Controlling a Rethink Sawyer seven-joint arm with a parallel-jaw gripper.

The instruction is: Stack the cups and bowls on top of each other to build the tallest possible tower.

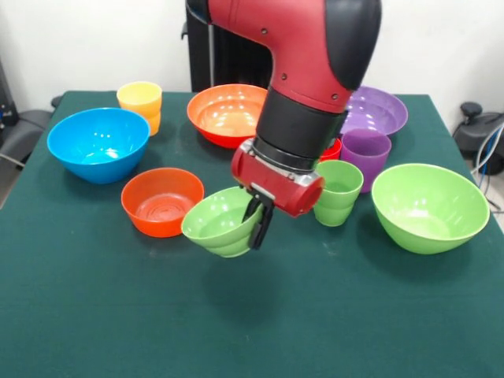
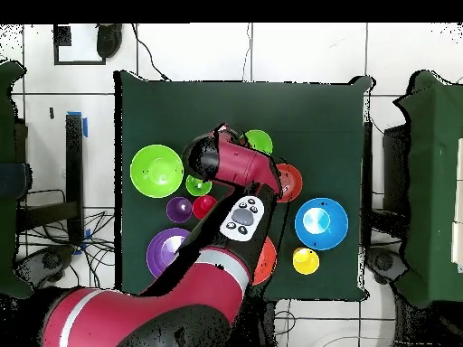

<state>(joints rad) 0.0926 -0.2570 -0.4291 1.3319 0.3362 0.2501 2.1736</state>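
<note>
My gripper is shut on the right rim of the small light-green ribbed bowl, which hangs tilted just above the cloth. From overhead that bowl pokes out beside the wrist. The small orange-red bowl sits just to its left. The green cup, purple cup and a half-hidden red cup stand right of the arm. The yellow cup is at the far left. No tower shows in either view.
Large bowls ring the table: blue at left, orange at the back, purple at back right, light green at right. The arm covers part of the orange bowl from overhead.
</note>
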